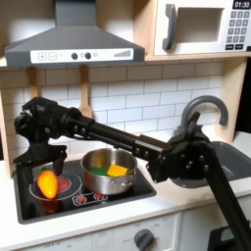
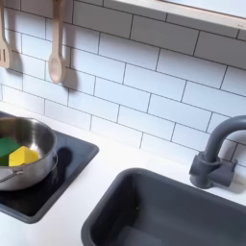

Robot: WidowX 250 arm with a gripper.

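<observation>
In the first exterior view my black gripper (image 1: pixel 45 161) hangs over the left burner of the toy stove (image 1: pixel 78 197), fingers pointing down and spread apart, so it is open. Just below it an orange-and-yellow toy fruit (image 1: pixel 46 182) lies on the burner, and I cannot tell whether the fingertips touch it. To the right on the stove stands a steel pot (image 1: pixel 108 171) holding a green piece and a yellow piece. The second exterior view shows that pot (image 2: pixel 21 161) with the green piece (image 2: pixel 7 147) and the yellow piece (image 2: pixel 24 155) inside.
A grey sink (image 2: pixel 168 213) with a dark faucet (image 2: pixel 215 154) lies to the right of the stove. Wooden utensils (image 2: pixel 55 43) hang on the white tile wall. A range hood (image 1: pixel 74 41) and a microwave (image 1: pixel 201 26) sit above.
</observation>
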